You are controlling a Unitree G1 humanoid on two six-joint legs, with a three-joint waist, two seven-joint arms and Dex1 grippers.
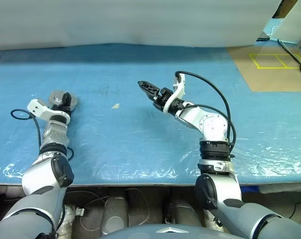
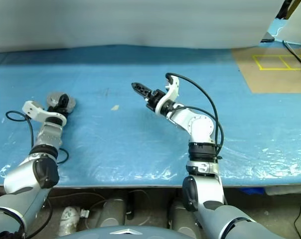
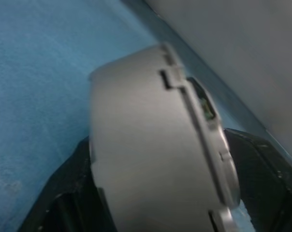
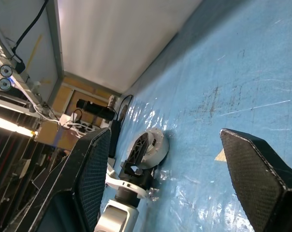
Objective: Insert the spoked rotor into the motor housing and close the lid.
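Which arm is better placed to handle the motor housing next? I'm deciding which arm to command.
Left. The left tool has the closed motor housing between its fingers above the blue table. The right tool hangs open above mid-table, well away.

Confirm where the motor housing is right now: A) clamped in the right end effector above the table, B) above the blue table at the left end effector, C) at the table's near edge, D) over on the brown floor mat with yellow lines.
B: the closed motor housing is above the blue table at the left end effector, while the right end effector hangs open and empty.
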